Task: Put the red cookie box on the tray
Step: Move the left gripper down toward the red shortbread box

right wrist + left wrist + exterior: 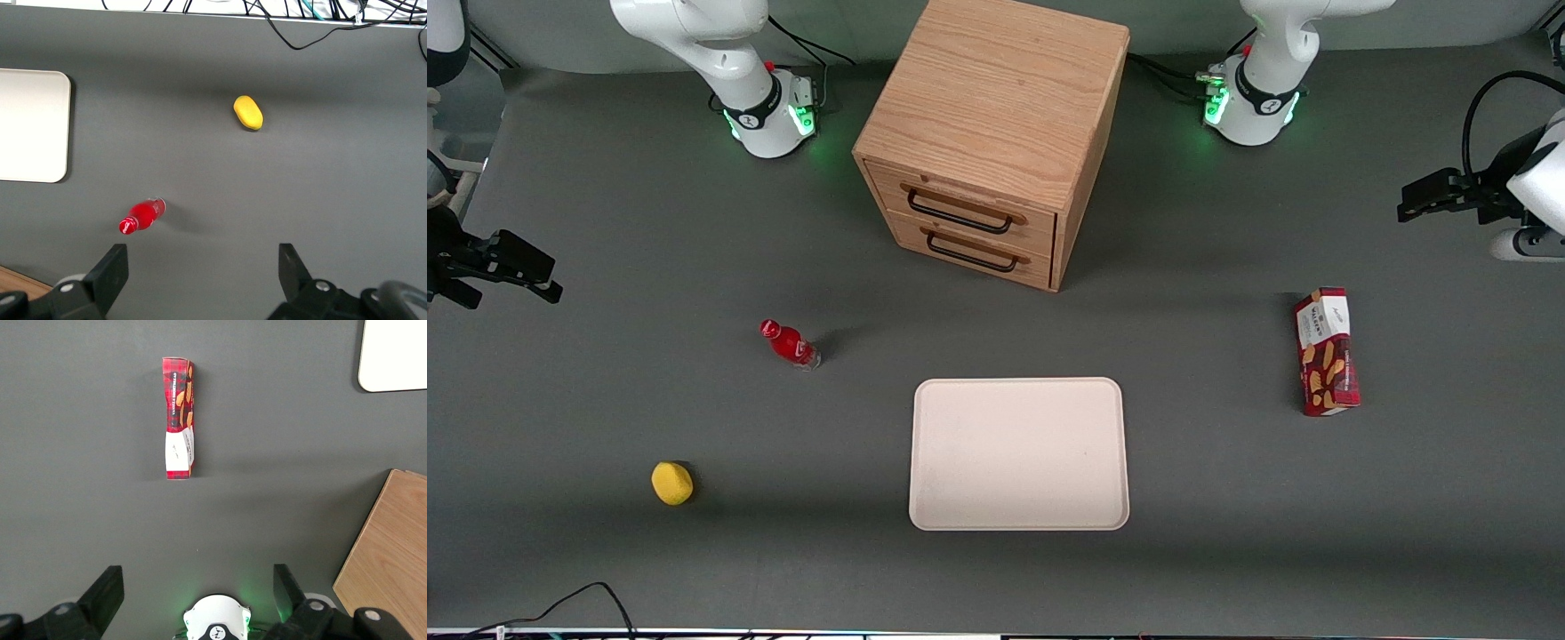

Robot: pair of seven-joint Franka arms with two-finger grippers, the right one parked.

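Fingers [109,590] of the gripper [197,593] spread apart, hovering clear of the red cookie box [1328,352].

Even overhead light, soft shadows beside drawer cabinet [991,142]; sharp focus, no glare

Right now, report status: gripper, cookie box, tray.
Gripper open, high above the table, holding nothing. Red cookie box on the table toward the working arm's end, off the tray. Nothing between them.

Robotics laboratory: two white arm bases [769,111] bolted to a grey matte table [605,400], loose cables [300,27] at its edge, staged test objects.
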